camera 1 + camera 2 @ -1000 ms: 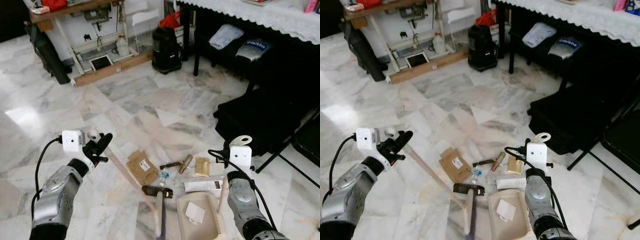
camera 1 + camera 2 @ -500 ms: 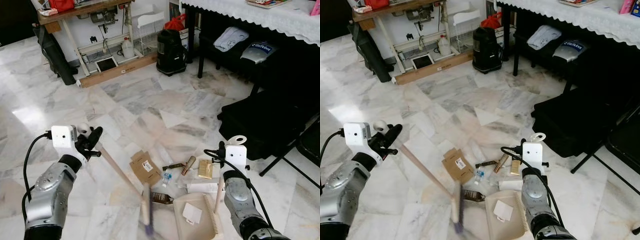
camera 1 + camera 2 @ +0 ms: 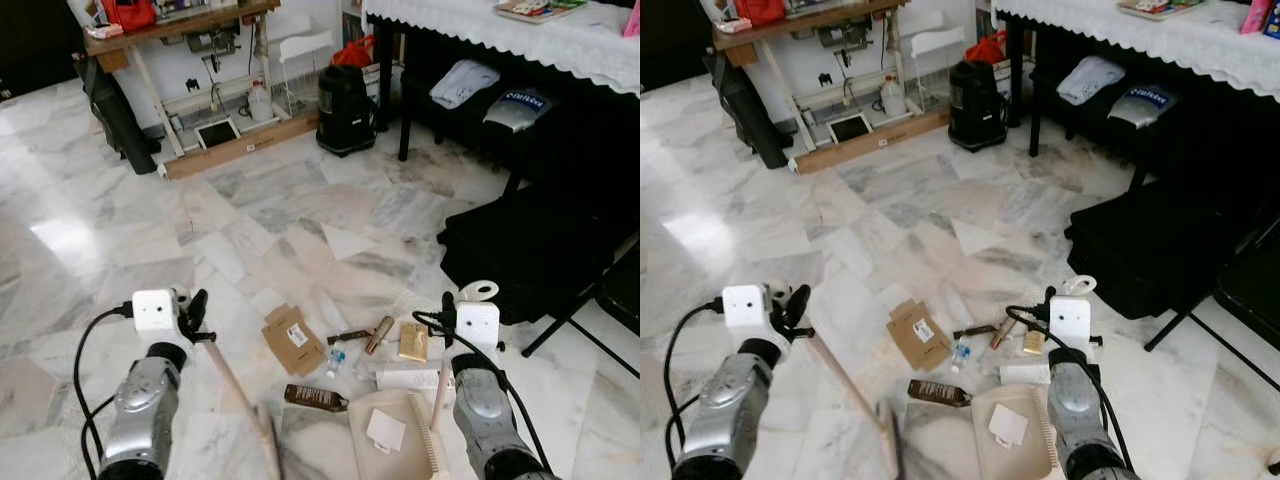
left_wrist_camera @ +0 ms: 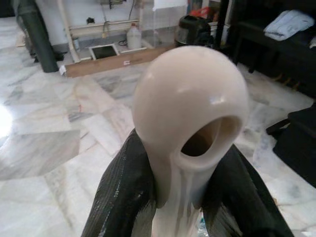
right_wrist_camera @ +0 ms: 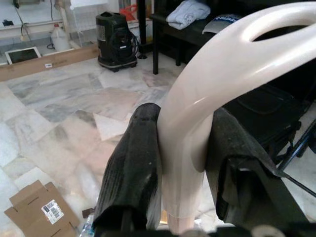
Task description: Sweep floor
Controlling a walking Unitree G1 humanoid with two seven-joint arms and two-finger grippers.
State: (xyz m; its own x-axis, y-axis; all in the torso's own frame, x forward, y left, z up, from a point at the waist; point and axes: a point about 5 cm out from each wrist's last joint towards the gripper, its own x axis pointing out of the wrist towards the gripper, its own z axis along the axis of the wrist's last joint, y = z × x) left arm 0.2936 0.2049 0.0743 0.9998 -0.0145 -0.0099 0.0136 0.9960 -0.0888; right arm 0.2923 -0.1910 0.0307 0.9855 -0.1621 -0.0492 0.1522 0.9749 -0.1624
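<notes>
My left gripper (image 3: 190,314) is shut on the cream knob of the broom handle (image 4: 190,123), low at the left. The wooden broom stick (image 3: 228,375) slants down to the blurred brush head (image 3: 268,452) at the bottom edge. My right gripper (image 5: 185,148) is shut on the cream looped dustpan handle (image 5: 217,74). The beige dustpan (image 3: 388,442) rests on the floor with a white scrap inside. Litter lies in front of it: a cardboard piece (image 3: 295,338), a brown wrapper (image 3: 315,398), a gold tube (image 3: 380,334), a gold box (image 3: 412,342) and a white box (image 3: 410,377).
A black folding chair (image 3: 530,245) stands close on the right under a table with a white cloth (image 3: 520,35). A black vacuum (image 3: 345,95) and a wooden workbench (image 3: 190,60) are at the back. Open marble floor (image 3: 150,230) lies to the left.
The brush head has swung from beside the brown wrapper to the left and nearer me. My left arm has dropped lower. The camera has shifted slightly.
</notes>
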